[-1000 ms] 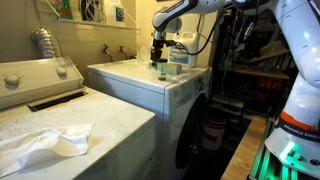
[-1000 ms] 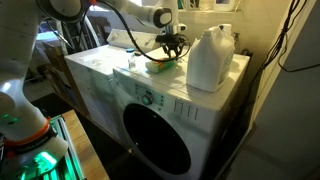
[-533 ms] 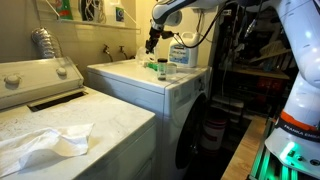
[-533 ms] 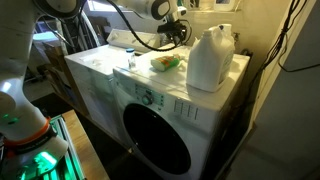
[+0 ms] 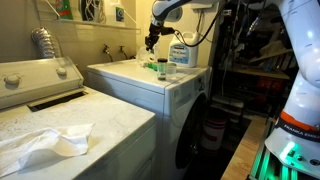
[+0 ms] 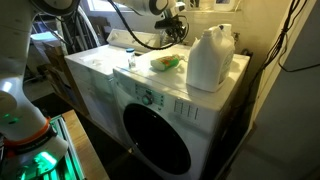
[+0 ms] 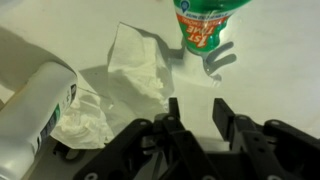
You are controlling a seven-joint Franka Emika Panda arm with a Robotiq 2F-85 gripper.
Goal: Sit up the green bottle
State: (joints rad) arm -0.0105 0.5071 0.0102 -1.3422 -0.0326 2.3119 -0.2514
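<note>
In an exterior view, a robot arm reaches in from the upper right. Its hand (image 5: 151, 42) hangs above the white tabletop (image 5: 122, 72), which is the lid of a washing machine at mid-frame. The green bottle (image 5: 160, 68) shows as a small green patch just below and right of the hand, to the left of a big white jug (image 5: 180, 52). At this size I cannot tell how wide the hand is.

In an exterior view facing the machine's round door, the hand (image 6: 178, 28) is near the top centre, well above the tabletop (image 6: 105, 62). The green bottle (image 6: 166, 62) seems to lie low on its side. It sits between a small clear bottle (image 6: 130, 60) on its left and the jug (image 6: 210, 57) on its right, apart from both.

In the wrist view, the hand (image 7: 197, 115) fills the bottom centre. Its two dark fingers stand moderately apart with nothing between them. The green bottle (image 7: 208, 25) is cut off by the top edge, label showing. A crumpled white tissue (image 7: 135, 65) lies to its left.

The bottle is probably light, smooth plastic that squeezes a little and could roll or slip. A grip across the wider body, away from the narrow neck, looks safest.
</note>
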